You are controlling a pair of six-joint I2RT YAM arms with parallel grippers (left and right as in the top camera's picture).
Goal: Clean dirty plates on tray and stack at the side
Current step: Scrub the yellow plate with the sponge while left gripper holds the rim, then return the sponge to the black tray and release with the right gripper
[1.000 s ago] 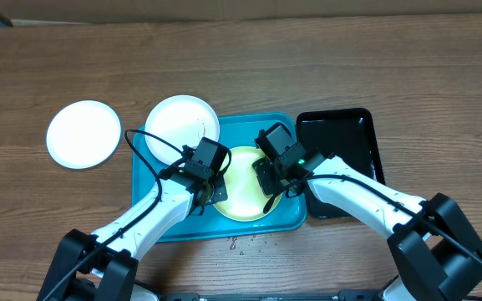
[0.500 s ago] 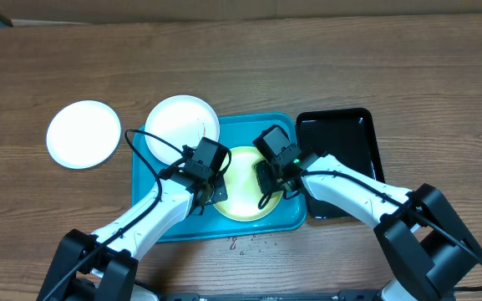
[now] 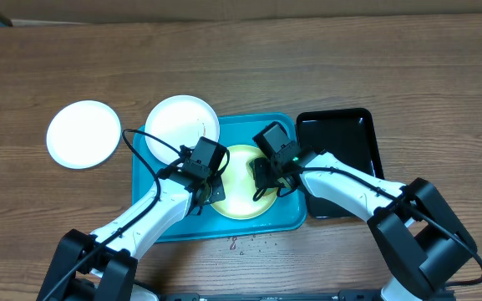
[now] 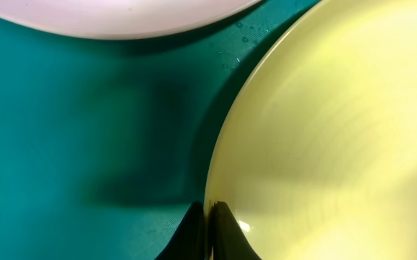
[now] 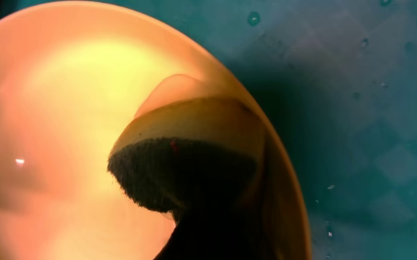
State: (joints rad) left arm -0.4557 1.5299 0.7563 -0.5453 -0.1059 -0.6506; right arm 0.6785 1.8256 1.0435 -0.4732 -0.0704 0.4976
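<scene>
Yellow plate (image 3: 241,201) (image 4: 324,130): flat inside tray (image 3: 232,230), right of centre, both grippers over it. Left gripper (image 3: 213,191) (image 4: 209,217): at left rim of yellow plate, pressed together on that rim, one finger on plate side, other on tray side, per left wrist view. Right gripper (image 3: 261,180): over upper right part of yellow plate, pinching sponge (image 5: 186,162); fingertips lost in shadow under sponge in right wrist view. Sponge: yellow top, dark rough face, hanging over inside of plate close to rim; touching plate surface or not, cannot tell.

White plate (image 3: 182,121) (image 4: 107,14): at upper-left corner of tray, overlapping raised rim, partly over tray, partly over tabletop (image 3: 307,67). Just beside yellow plate, strip of tray floor between, not touching. Second white plate (image 3: 83,134): alone on tabletop, left of tray, well apart from other two. None stacked yet.

Tray: turquoise, front-centre of tabletop, water droplets (image 5: 254,18) on floor beside yellow plate. Black tray (image 3: 341,134): just right of turquoise one, touching or not, cannot tell; right arm crossing its lower left part. Small reddish specks (image 3: 245,244) on tabletop just in front of tray.
</scene>
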